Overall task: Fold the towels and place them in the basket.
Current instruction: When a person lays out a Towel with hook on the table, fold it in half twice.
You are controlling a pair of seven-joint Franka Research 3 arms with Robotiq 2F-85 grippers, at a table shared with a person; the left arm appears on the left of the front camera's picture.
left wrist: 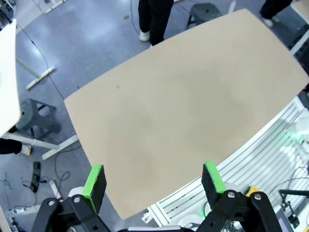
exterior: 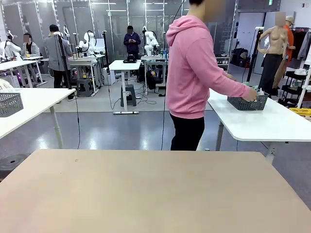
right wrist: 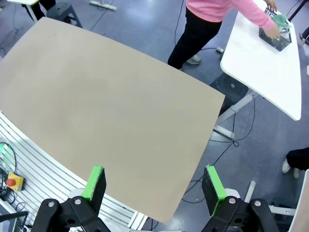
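Observation:
A dark grey lattice basket (exterior: 248,103) stands on a white side table (exterior: 272,124) to the right, beyond my beige table (exterior: 155,194). A person in a pink hoodie (exterior: 192,68) reaches both hands into it, where a bit of teal-green towel (exterior: 253,89) shows. In the right wrist view the basket (right wrist: 276,39) and the teal-green towel (right wrist: 282,22) are at the top right. My left gripper (left wrist: 152,169) hangs open high above the beige table (left wrist: 183,96), nothing between its green pads. My right gripper (right wrist: 152,170) is likewise open above the tabletop (right wrist: 106,96).
Another white table (exterior: 34,104) at the left carries a second grey basket (exterior: 9,103). Grey stools (left wrist: 36,118) and cables lie on the floor around the beige table. More tables and people stand farther back in the room.

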